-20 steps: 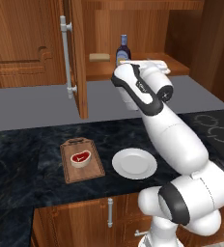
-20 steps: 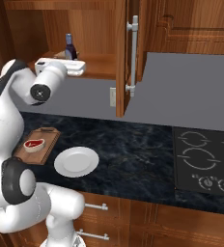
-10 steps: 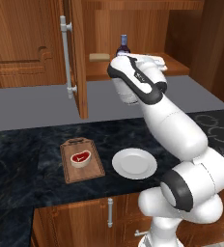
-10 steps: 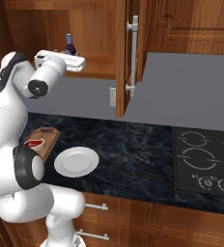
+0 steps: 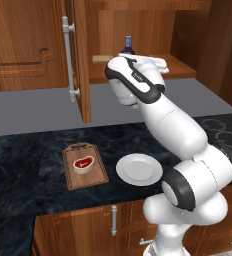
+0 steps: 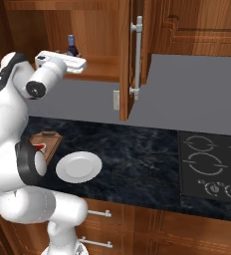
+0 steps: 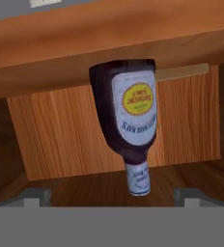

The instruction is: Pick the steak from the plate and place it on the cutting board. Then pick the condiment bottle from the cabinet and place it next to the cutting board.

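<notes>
- With the steak already on the cutting board, lower left, the bottle step is under way.
- Gripper wide open, empty, facing the condiment bottle mid-frame inside the cabinet.
- Next, probably: advance, close around its body.

Condiment bottle dark purple-brown, pale label with yellow oval — steak red on brown cutting board — plate plain white.
</notes>
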